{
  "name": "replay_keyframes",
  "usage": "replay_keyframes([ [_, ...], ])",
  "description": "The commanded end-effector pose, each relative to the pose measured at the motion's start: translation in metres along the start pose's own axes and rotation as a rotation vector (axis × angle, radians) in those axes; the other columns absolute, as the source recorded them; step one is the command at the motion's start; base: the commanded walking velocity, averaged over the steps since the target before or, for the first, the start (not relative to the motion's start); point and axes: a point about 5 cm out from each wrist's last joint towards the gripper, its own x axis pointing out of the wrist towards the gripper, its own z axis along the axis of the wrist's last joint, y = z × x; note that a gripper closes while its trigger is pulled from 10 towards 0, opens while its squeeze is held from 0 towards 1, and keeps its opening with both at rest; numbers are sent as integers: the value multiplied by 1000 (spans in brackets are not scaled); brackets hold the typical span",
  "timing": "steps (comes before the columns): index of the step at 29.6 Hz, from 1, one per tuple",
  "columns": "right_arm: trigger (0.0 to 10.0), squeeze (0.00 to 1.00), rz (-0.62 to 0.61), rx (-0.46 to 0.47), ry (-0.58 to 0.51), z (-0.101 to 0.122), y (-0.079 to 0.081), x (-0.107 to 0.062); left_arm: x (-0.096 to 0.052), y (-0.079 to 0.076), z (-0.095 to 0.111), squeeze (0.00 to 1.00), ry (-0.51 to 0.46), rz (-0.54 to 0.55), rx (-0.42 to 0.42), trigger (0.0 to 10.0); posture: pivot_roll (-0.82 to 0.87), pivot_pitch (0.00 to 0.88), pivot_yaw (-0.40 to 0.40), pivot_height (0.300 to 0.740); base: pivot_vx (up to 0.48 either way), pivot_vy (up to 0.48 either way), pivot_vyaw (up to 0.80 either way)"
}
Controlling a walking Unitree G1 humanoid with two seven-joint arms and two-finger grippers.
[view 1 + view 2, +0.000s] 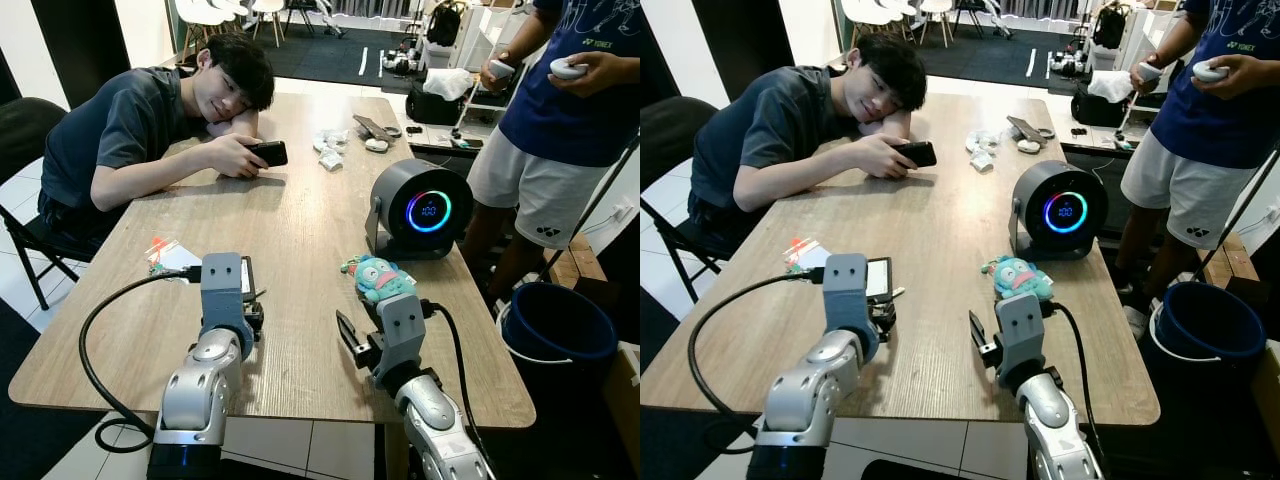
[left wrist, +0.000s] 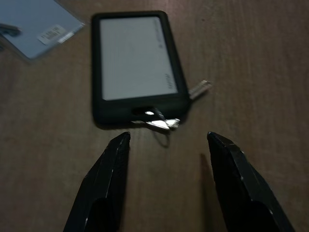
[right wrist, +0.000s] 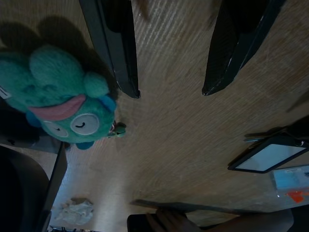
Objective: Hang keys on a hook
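A small bunch of keys (image 2: 159, 122) lies on the wooden table (image 1: 300, 220), attached to the near end of a flat black holder with a pale face (image 2: 135, 63). My left gripper (image 2: 169, 137) hovers just short of the keys, open, with a finger on each side and nothing between them. In the eye views the holder (image 1: 878, 275) peeks out beside my left wrist. My right gripper (image 3: 170, 91) is open over bare table, next to a teal plush toy (image 3: 63, 104) (image 1: 380, 278) that also appears in front of my right arm.
A round black speaker with a glowing ring (image 1: 420, 208) stands behind the plush. A blue packet (image 1: 170, 258) lies left of the holder. One person leans on the table holding a phone (image 1: 268, 152); another stands at the right (image 1: 570, 100). A blue bucket (image 1: 560, 330) sits on the floor.
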Motion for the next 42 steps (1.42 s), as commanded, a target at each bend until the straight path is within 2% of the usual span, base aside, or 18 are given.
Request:
replay_keyframes([
  [1, 10000, 0, 6, -2, 12, -2, 1, -3, 0, -8, -4, 0, 23, -13, -10, 4980, 125, 211, -38, 740, 0, 0, 0],
  [2, 10000, 0, 6, -2, 12, -1, 1, -4, 1, -10, -4, 0, 24, -9, -10, 5294, 125, 212, -38, 740, 0, 0, 0],
  [3, 10000, 0, 6, -3, 14, -2, 1, -4, 4, -12, -4, 0, 22, 3, -11, 6118, 124, 212, -37, 740, 0, 0, 0],
  [4, 10000, 0, 6, -3, 14, -2, 1, -5, 6, -13, -3, 0, 21, 8, -11, 6118, 124, 212, -37, 740, 0, 0, 0],
  [5, 10000, 0, 6, -3, 15, -2, 1, -5, 7, -13, -3, 0, 20, 12, -12, 6745, 122, 212, -36, 740, 0, 0, 0],
  [6, 10000, 0, 6, -3, 15, -2, 1, -5, 8, -13, -2, 0, 19, 15, -14, 6941, 122, 212, -36, 740, 0, 0, 0],
  [10, 10000, 0, 6, -2, 15, -2, 2, -5, 11, -13, 1, 0, 6, 25, -23, 6902, 119, 210, -32, 740, 0, 0, 0],
  [12, 10000, 0, 3, -2, 15, -2, 1, -5, 13, -13, 3, 0, -1, 28, -27, 7333, 117, 209, -30, 740, 0, 0, 0],
  [14, 10000, 0, 2, -2, 15, -2, 1, -5, 13, -12, 3, 0, -3, 30, -28, 7333, 117, 209, -30, 740, 0, 0, 0],
  [15, 10000, 0, 1, -3, 15, -2, 1, -5, 14, -12, 4, 0, -7, 36, -29, 6627, 117, 208, -29, 740, 0, 0, 0],
  [20, 10000, 0, -2, -2, 16, -2, 0, -5, 16, -10, 5, 0, -12, 47, -33, 6510, 117, 207, -28, 740, 0, 0, 0],
  [21, 10000, 0, -2, -2, 15, -2, 0, -5, 16, -9, 5, 0, -15, 52, -31, 1412, 120, 206, -29, 740, 0, 0, 0],
  [25, 10000, 0, -2, -2, 15, -2, 0, -5, 17, -7, 5, 0, -19, 58, -29, 1412, 120, 206, -29, 740, 0, 0, 0],
  [26, 10000, 0, -1, -2, 14, -2, 1, -5, 17, -6, 5, 0, -22, 62, -27, 0, 121, 206, -31, 740, 0, 0, 0],
  [37, 10000, 0, 3, -2, 11, -1, 1, -3, 16, -1, 5, 0, -37, 82, -15, 0, 122, 204, -34, 740, 0, 0, 0],
  [40, 10000, 0, 1, -2, 11, -1, 1, -3, 14, 2, 7, 0, -54, 89, 13, 0, 118, 199, -31, 740, 0, 0, 0],
  [41, 10000, 0, -1, -2, 10, -1, 0, -3, 12, 4, 10, 0, -81, 78, 49, 3412, 117, 199, -31, 740, 0, 0, 0],
  [42, 10000, 0, -4, -3, 8, 0, 0, -3, 7, 6, 17, 0, -136, 49, 97, 10000, 112, 194, -28, 740, 0, 0, 0],
])
